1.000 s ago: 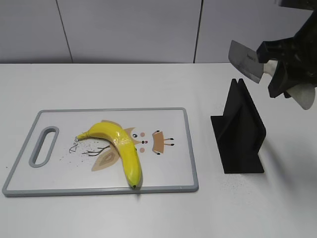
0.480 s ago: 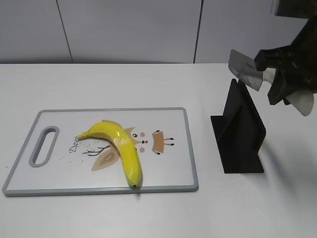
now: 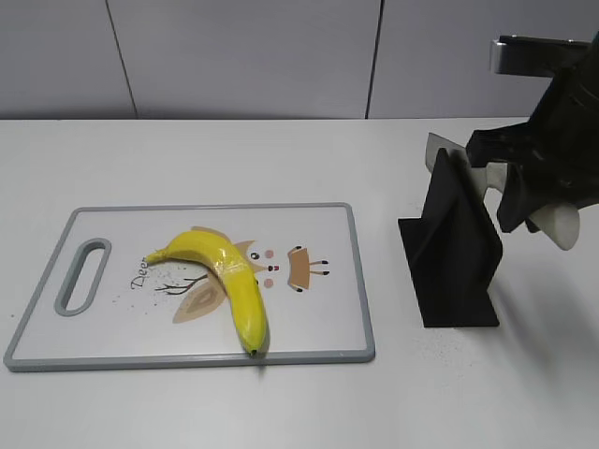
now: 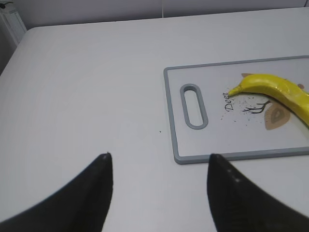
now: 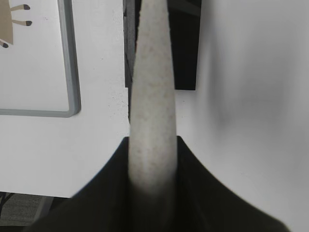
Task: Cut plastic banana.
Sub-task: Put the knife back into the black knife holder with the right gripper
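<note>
On the white table (image 3: 234,159), the glossy yellow plastic banana (image 3: 229,278) lies on the grey-rimmed cutting board (image 3: 323,281). My left gripper (image 4: 159,193) gapes wide, empty; my right gripper (image 5: 152,166) clamps a pale-handled knife (image 5: 150,92), apparently in the black stand (image 3: 454,253).

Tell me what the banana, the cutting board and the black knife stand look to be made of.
Banana: glossy plastic, judging by its shiny highlights and uniform yellow. Cutting board: likely smooth plastic, white printed face with a grey, possibly rubbery rim. Knife stand: matte black, probably plastic; it shows no shine or grain. The right end effector grips a speckled off-white knife handle.
</note>
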`<state>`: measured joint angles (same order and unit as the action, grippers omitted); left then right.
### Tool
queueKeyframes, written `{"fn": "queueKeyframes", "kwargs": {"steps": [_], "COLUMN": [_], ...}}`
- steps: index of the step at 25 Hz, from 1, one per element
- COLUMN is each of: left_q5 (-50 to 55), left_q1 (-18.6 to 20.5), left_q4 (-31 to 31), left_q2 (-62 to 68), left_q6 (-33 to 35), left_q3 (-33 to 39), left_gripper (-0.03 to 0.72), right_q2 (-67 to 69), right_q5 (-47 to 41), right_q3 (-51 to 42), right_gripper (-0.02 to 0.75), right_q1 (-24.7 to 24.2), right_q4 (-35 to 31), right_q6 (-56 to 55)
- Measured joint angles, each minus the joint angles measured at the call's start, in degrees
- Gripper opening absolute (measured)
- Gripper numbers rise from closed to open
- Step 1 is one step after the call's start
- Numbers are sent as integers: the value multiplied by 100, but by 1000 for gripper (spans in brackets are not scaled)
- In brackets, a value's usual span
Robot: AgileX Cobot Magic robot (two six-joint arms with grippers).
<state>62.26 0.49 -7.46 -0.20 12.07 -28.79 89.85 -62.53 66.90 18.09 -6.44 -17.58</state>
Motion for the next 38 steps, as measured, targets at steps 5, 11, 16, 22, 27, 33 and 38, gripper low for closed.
{"fn": "queueKeyframes", "kwargs": {"steps": [5,11,16,22,27,33,38], "left_q5": [15,21,27,27,60,65,70], "left_q1": [0,0,0,0,0,0,0], "left_q4": [0,0,0,0,-23,-23,-23], "left_q2": [0,0,0,0,0,0,0], "left_q6": [0,0,0,0,0,0,0], "left_q3": [0,0,0,11,22,22,22], "left_gripper": [593,593,593,593,593,593,591], "right_q2": [7,-1,-266,-1186,-2297,-3719,-4703], "right_q5": [-26,-205,-200,-127,62,227,248], "right_q3": [0,0,0,-297,-1119,-1975,-2777], "right_gripper": [169,458,593,600,595,594,594], "right_q1": [0,0,0,0,0,0,0], "right_q4": [-59,-349,-379,-255,-226,-201,-201], "right_q6": [13,392,541,1091,1791,2536,2779]}}
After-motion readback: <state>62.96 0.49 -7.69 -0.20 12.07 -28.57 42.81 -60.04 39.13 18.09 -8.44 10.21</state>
